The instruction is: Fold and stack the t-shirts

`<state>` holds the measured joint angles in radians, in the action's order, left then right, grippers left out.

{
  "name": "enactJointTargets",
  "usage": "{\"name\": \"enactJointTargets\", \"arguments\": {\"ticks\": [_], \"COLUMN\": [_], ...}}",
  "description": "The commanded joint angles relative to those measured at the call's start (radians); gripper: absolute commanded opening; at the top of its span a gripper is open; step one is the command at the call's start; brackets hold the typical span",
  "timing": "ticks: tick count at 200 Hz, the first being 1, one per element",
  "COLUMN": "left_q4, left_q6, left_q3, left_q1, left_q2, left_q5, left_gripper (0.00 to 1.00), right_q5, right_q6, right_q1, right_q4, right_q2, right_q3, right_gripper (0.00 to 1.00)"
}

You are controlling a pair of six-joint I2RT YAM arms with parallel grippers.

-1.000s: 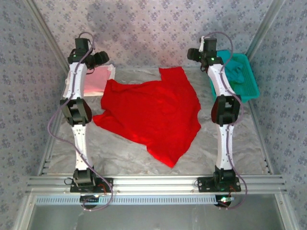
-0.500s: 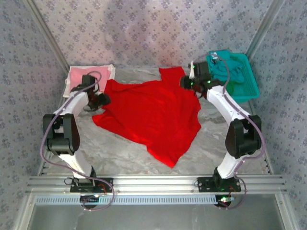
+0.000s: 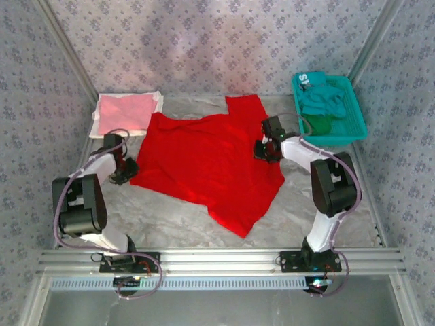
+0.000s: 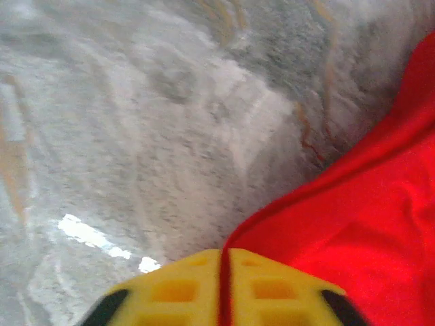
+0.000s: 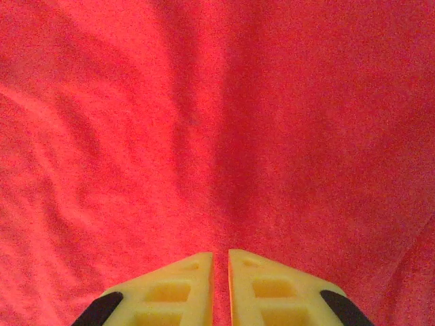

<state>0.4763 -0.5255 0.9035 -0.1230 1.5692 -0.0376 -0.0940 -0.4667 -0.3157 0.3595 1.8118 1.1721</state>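
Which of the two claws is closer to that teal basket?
Right. The right gripper sits on the red t-shirt, left of the teal basket; the left gripper holds that shirt's opposite edge, farther off.

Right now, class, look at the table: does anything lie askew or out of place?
The red t-shirt lies askew and rumpled across the table, one corner pointing at the near edge, not squared for folding. Shirts in the teal basket are heaped loosely. Nothing looks spilled or damaged.
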Motion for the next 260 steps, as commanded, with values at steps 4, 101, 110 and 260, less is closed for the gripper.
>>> {"name": "enactJointTargets", "arguments": {"ticks": [4,101,110,260], "left_q4": [-0.056,0.094,0.096,-0.056], "left_q6": [-0.016,-0.130,-0.140,0.007], "left_q3": [-0.014,-0.190,-0.211,0.053], "left_q1": [-0.019,-0.090,-0.091,0.233], "left_q2": [-0.059,-0.356,-0.381,-0.226], "left_q5": [-0.048,-0.200,-0.216,-0.027], "left_gripper": [0.00,0.00,0.00,0.18], "right_q5": [0.013,0.020,0.025,0.044], "right_q6": [-0.074,-0.047,-0.034,-0.014], "right_q1": [0.030,0.248,0.258,0.033], "right_q4": [-0.020,0.082,0.092,0.109], "right_q2": [0.034,-0.051,-0.055,-0.076], "right_q3": [-0.045,-0.106,-0.098,0.062], "right_gripper": [0.15,0.13,0.13,0.30]}}
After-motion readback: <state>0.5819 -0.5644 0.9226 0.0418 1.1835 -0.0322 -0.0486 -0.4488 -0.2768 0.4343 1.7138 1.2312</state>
